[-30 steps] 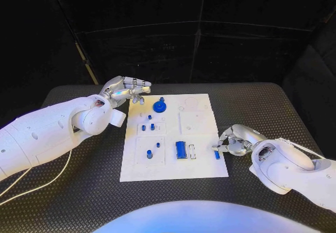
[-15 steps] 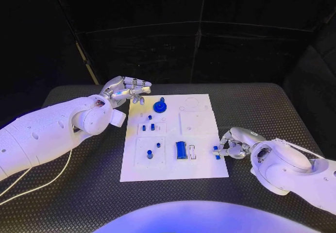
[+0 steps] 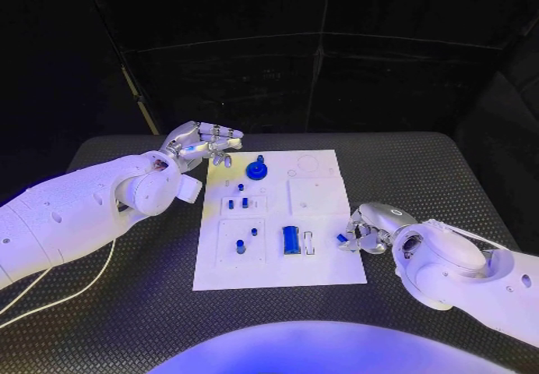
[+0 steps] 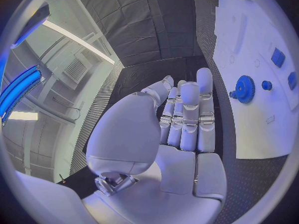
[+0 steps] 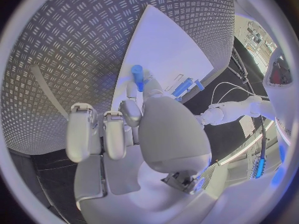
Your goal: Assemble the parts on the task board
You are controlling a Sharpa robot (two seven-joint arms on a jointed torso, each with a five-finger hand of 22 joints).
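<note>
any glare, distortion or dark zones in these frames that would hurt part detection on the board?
Head view: bluish light, task board bright but parts readable; background black, right hand leaves the small blue part it pinches visible. Left wrist view: strong fisheye bend, left hand fills the middle, board pushed to the rim, blue gear sharp. Right wrist view: same bend; palm blocks most of the board.

A white rectangular task board [image 3: 320,265] is laid flat between the two hands. Small blue parts are set on it: a gear [image 3: 257,171] just beside the left hand [image 3: 205,144], a long block [image 3: 290,238] near the right hand [image 3: 365,230], and a small peg [image 3: 341,238] pinched in that hand's fingers.
</note>
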